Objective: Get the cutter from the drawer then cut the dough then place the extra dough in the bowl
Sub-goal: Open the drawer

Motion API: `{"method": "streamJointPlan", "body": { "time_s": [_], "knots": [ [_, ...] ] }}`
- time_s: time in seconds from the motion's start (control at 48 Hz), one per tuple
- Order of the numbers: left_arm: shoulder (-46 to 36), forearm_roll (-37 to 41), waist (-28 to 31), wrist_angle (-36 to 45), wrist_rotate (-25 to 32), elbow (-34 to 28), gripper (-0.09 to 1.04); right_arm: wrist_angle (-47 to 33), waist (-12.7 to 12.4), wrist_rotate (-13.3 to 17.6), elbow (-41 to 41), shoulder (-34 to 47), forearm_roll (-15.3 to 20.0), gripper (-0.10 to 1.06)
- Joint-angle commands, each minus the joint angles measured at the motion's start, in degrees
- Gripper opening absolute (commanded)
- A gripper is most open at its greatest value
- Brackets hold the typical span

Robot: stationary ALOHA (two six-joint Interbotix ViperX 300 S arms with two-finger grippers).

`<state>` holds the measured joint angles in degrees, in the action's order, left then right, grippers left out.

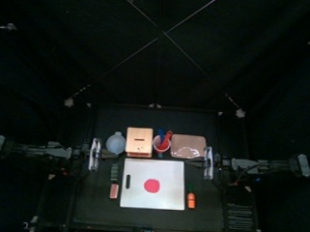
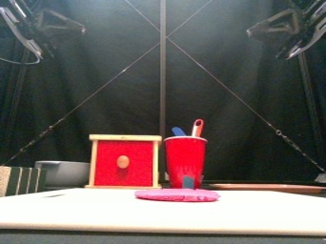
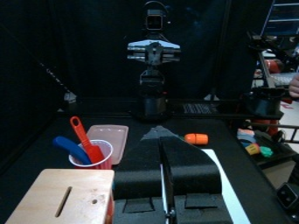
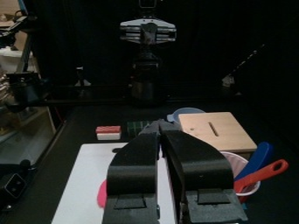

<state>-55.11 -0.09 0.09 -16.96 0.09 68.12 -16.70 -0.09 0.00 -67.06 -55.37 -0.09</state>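
Two grippers, left gripper [image 3: 160,133] and right gripper [image 4: 159,131], hover left and right of the white cutting board [image 1: 170,169], jaws clenched empty. The red dough [image 1: 152,185] lies on it.

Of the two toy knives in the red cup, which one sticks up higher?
The red knife: it rises well above the rim of the red cup, while the blue knife beside it only just clears the rim.

Booth dim; overhead light brightens white board [image 1: 169,197]; black curtains [image 1: 70,46] swallow surroundings.
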Motion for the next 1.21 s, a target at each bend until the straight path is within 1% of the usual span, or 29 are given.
{"method": "streamJointPlan", "body": {
  "time_s": [0.021,0.167,0.208,0.312,0.458,0.521,0.625,0.708,0.812,0.875,0.979,1.042,1.208],
  "knots": [
    [2.29,-2.37,-0.44,-1.85,-0.62,-2.29,-0.03,-0.62,-1.23,0.18,0.97,2.64,-0.18,-0.02],
    [5.80,-8.17,-1.23,-7.12,-0.70,-2.90,0.03,-2.02,-3.16,-0.26,4.48,10.81,-1.14,0.04],
    [7.38,-10.55,-2.29,-9.49,-0.79,-2.90,0.05,-2.90,-3.60,-0.62,6.33,13.89,-1.85,0.04],
    [12.74,-17.84,-5.71,-16.00,-2.02,-2.72,0.07,-6.33,-6.06,-0.70,12.13,23.38,-4.83,0.04],
    [21.80,-30.50,-11.69,-24.52,-5.63,-2.72,0.12,-11.87,-9.49,-0.62,19.51,36.12,-8.70,0.04],
    [25.05,-36.12,-13.62,-26.81,-7.38,-3.08,0.15,-14.59,-11.69,-0.62,22.85,42.10,-10.28,0.04],
    [29.44,-45.62,-16.17,-29.18,-11.16,-3.87,0.21,-17.67,-14.50,-0.53,27.25,49.22,-12.13,0.04],
    [32.70,-51.86,-16.88,-29.62,-14.59,-5.19,0.25,-19.78,-16.35,-0.18,30.67,54.05,-13.36,0.04],
    [35.68,-53.53,-16.88,-29.79,-18.11,-5.98,0.31,-20.74,-18.11,0.18,35.51,59.94,-14.50,0.04],
    [36.83,-53.88,-16.79,-29.71,-20.21,-6.15,0.37,-20.74,-18.81,0.18,38.06,63.02,-14.59,0.04],
    [38.06,-54.84,-16.79,-29.62,-23.82,-5.80,0.48,-20.74,-18.90,0.26,42.19,67.94,-14.68,0.04],
    [39.38,-55.72,-16.70,-29.53,-26.19,-5.71,0.57,-20.65,-18.98,0.26,44.30,70.49,-14.77,0.04],
    [42.89,-57.13,-14.85,-29.62,-29.88,-6.42,0.75,-19.34,-18.90,0.35,48.34,75.85,-14.77,0.04]
  ]
}}
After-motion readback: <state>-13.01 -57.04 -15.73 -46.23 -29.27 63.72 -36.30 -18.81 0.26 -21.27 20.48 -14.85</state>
